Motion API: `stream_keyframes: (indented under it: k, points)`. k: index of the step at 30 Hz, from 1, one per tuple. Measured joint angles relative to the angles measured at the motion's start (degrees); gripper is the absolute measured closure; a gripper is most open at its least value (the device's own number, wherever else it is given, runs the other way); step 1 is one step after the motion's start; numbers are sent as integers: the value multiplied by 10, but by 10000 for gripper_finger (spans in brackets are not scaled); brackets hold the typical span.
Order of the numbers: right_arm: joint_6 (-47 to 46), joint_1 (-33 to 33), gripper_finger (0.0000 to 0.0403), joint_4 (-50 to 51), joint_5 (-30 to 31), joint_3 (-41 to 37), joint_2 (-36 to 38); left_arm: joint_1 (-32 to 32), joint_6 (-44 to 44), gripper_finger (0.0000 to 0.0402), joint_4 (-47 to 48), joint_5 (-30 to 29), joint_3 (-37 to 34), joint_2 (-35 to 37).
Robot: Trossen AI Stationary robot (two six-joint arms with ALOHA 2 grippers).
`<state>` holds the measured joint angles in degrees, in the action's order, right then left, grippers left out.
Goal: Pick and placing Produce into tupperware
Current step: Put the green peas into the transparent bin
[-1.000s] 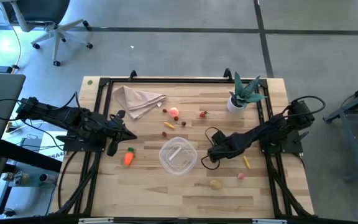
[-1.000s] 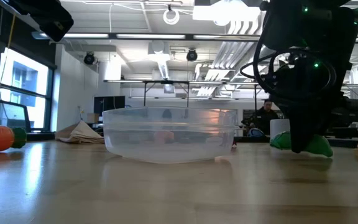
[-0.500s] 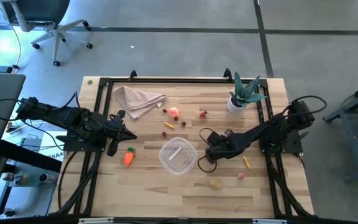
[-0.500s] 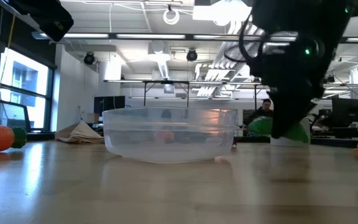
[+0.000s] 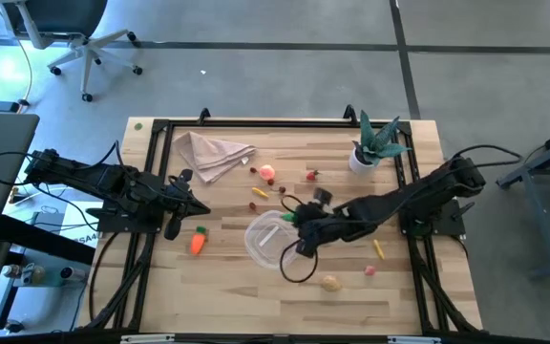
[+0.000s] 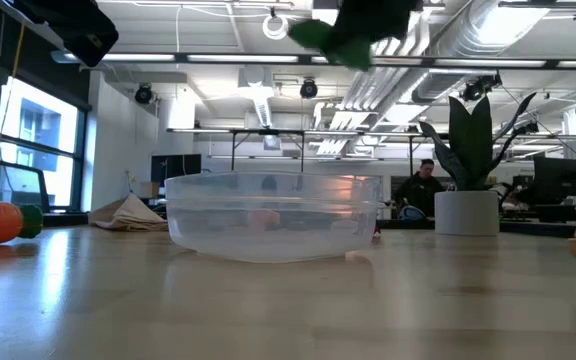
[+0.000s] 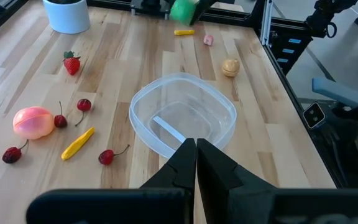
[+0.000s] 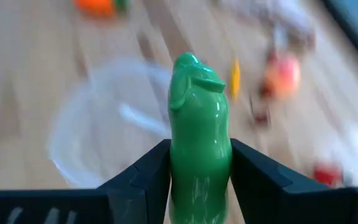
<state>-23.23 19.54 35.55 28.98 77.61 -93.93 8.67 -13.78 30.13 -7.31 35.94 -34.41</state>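
Observation:
My right gripper (image 5: 291, 219) is shut on a green pepper (image 8: 199, 130) and hangs over the right rim of the clear round tupperware (image 5: 273, 240), well above the table in the low view (image 6: 353, 30). The tupperware (image 7: 183, 116) holds no produce. An orange carrot (image 5: 197, 242) lies left of it. A yellow piece (image 5: 379, 249), a pink piece (image 5: 370, 270) and a tan potato (image 5: 330, 282) lie right of it. A peach-like fruit (image 5: 267, 174), cherries and a strawberry (image 5: 312, 175) lie farther back. My left gripper (image 7: 196, 149) is shut and waits at the table's left side (image 5: 181, 196). My right gripper pinches the green pepper between its two fingers, on the pepper's lower half (image 8: 199, 171). The pepper's stem end (image 8: 191, 68) sticks out forward past the fingers. It is lifted clear of the table, over the tupperware's right rim.
A beige cloth napkin (image 5: 211, 153) lies at the far left. A spiky green plant in a white pot (image 5: 366, 153) stands at the far right. A cable loop (image 5: 297, 263) hangs from my right arm near the tupperware. Bare wood lies along the near edge.
My right gripper has lifted the green pepper off the table right of the tupperware and carried it up and toward the table's left, until it hangs over the tupperware's right rim. The left arm and the other produce have kept still.

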Motion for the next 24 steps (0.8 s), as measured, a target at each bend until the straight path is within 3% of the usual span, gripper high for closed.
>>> stream_keyframes:
  k: [4, 7, 18, 24]
  points:
    - [86, -31, 258, -106, -57, 16, 0, 0, 0, 396, 0, 0, 0, 0]
    - [85, -62, 258, -132, -136, -3, -2, 0, 0, 396, 0, 0, 0, 0]
    - [87, -107, 258, -192, -275, -28, -114, 0, 0, 396, 0, 0, 0, 0]
    - [85, -107, 258, -189, -297, -22, -171, 0, 0, 396, 0, 0, 0, 0]
